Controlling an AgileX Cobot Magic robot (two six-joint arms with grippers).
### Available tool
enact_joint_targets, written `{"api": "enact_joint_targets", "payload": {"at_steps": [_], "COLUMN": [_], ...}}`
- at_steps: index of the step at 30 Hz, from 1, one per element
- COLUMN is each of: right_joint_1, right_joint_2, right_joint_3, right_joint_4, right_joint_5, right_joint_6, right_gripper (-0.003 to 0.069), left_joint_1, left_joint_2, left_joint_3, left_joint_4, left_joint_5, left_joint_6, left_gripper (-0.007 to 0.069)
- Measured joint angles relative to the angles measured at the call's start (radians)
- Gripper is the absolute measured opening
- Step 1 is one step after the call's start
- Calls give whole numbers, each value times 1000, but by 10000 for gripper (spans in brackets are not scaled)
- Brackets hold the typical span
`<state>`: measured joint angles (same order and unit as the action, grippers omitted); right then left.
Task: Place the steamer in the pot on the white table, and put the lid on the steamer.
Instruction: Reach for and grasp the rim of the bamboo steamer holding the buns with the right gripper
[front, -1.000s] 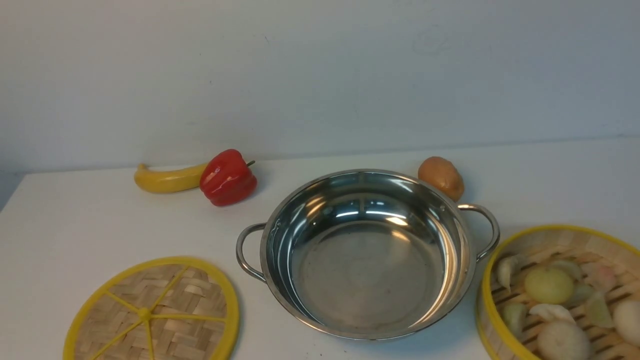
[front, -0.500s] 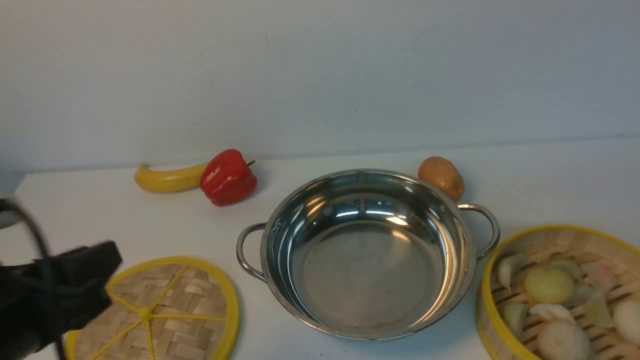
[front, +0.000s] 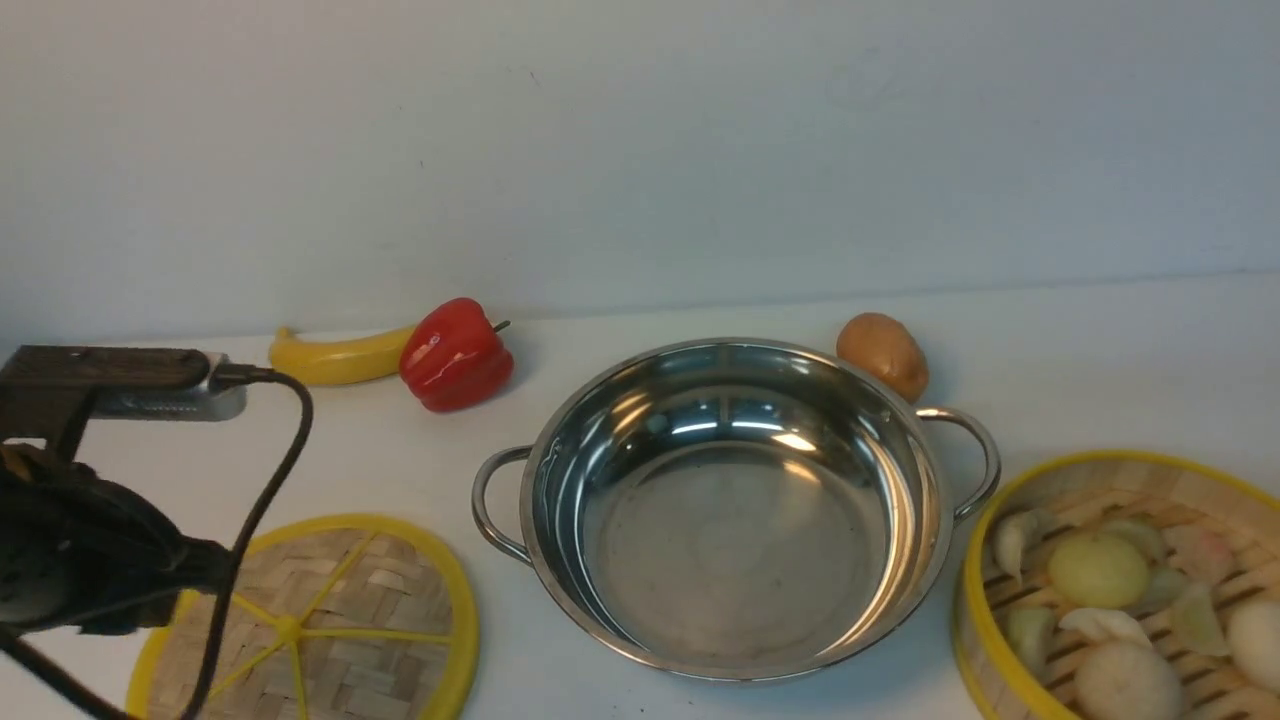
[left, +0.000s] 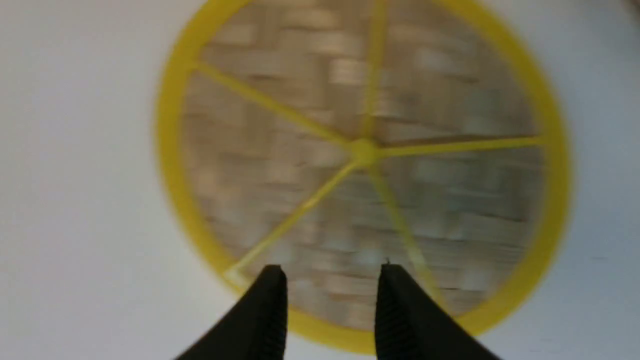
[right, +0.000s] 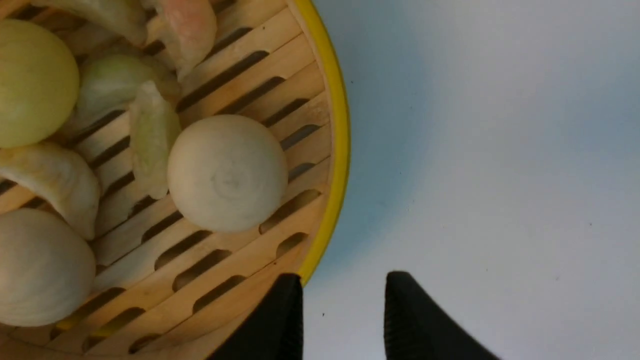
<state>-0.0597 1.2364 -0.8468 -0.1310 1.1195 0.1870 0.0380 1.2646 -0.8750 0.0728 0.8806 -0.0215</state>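
Observation:
The steamer (front: 975, 560) stands on the white table (front: 1100, 350) at the front right, with several pale dumplings and buns on its slatted floor. The shiny pot (front: 560, 470) sits empty in the middle. The woven lid (front: 350, 610) lies flat at the front left. My left arm (front: 70, 560) hangs over the lid's left edge. In the left wrist view my left gripper (left: 331, 272) is open above the lid (left: 300, 165), holding nothing. My right gripper (right: 345, 277) is open just outside the steamer's yellow rim (right: 340, 140), one fingertip over the rim.
A banana (front: 330, 360) and a red pepper (front: 455, 355) lie at the back left near the wall. A brown potato (front: 882, 355) sits behind the pot's right handle. A black cable loops from the left wrist camera.
My left arm has come into the front view from the left and now stands lower over the lid's left edge. Pot, steamer and lid have not moved.

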Motion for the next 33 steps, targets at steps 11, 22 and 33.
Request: {"api": "enact_joint_targets", "payload": {"at_steps": [11,22,33], "right_joint_1": [0,-44,-130], "right_joint_2": [172,313,404], "right_joint_3": [-2,-2,-2], "right_joint_4": [-21,-83,81], "right_joint_5": [-111,-236,-330], "right_joint_6": [-4,44,-47], "right_gripper": [249,249,249], "left_joint_1": [1,1,1], "left_joint_2": [9,9,9], "left_joint_3": [-22,-23,-23], "left_joint_4": [84,-1,-14], "left_joint_5": [27,27,22], "left_joint_6": [-110,-46,-40], "left_gripper": [241,241,241]}}
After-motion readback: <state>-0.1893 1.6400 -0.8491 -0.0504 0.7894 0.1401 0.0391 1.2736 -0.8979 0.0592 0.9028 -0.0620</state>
